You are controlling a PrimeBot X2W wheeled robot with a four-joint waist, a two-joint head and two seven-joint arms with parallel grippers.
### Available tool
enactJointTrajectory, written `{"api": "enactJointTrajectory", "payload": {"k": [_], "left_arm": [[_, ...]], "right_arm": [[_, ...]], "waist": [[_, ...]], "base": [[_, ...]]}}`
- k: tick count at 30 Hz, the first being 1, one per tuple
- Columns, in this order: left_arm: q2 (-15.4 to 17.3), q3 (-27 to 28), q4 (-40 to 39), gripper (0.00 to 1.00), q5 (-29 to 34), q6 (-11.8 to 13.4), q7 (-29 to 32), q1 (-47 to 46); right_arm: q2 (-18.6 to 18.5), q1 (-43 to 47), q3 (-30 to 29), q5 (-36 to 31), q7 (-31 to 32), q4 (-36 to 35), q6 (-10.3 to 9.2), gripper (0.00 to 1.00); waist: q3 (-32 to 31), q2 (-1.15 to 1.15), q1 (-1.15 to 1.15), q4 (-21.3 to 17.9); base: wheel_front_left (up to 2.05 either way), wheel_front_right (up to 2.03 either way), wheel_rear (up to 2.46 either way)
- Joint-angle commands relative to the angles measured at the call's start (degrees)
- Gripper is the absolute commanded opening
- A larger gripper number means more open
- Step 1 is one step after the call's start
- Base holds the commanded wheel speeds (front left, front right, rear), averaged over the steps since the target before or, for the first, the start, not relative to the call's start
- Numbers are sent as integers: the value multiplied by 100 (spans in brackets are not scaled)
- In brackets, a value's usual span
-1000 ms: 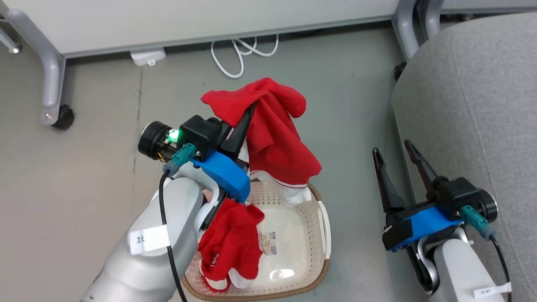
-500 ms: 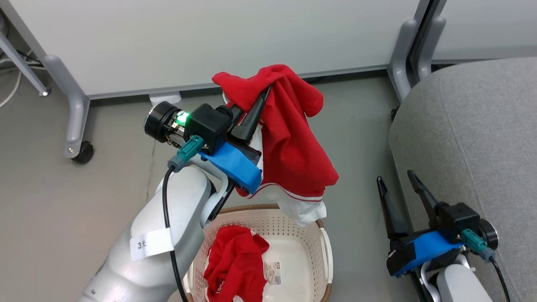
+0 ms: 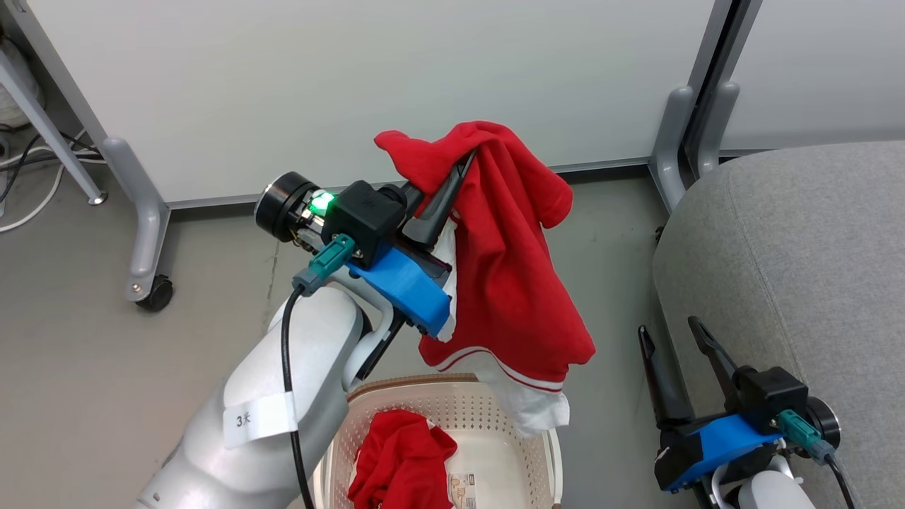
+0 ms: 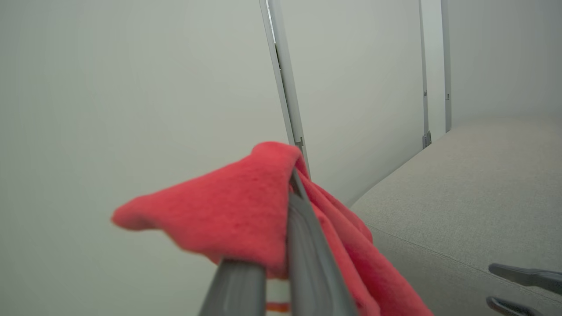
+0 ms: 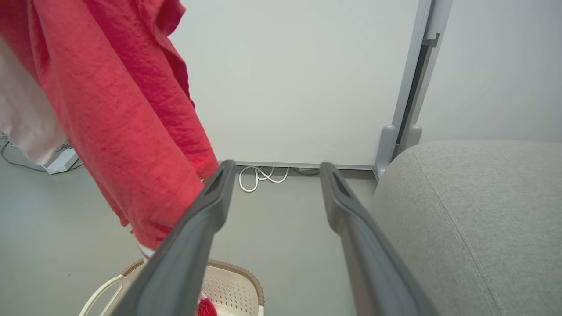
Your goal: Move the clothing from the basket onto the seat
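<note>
Left fingers point(image 3: 452, 184) have hoisted the red garment point(image 3: 509, 283) clear of the basket point(image 3: 438, 380), still clamped; right fingers point(image 3: 656, 375) spread wide. Hold it about there while the right gripper comes in to take it.

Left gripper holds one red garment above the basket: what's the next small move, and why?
Probably keep the left gripper nearly still and bring the open right gripper left to grasp the garment. The left one is shut on the red garment, whose white hem looks lifted out of the basket, and the seat lies on the right gripper's side.

The bottom edge crops the basket point(image 3: 470, 408); clothing point(image 3: 509, 283) buries the tips of the left pincer point(image 3: 463, 164).
</note>
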Motion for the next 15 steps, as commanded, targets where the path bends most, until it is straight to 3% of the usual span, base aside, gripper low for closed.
{"api": "enactJointTrajectory", "payload": {"k": [1,15], "left_arm": [[22,-21,-46,0,-27,12,4,50],[84,-84,-180,0,-92,91,100,113]], "right_arm": [[-25,92,-12,-14,-34,-10,3,100],[-24,-237,458,-237,-34,-415,3,100]], "waist": [[-20,-1,1,2],[-47,-1,1,28]], "base": [[0,0,0],[0,0,0]]}}
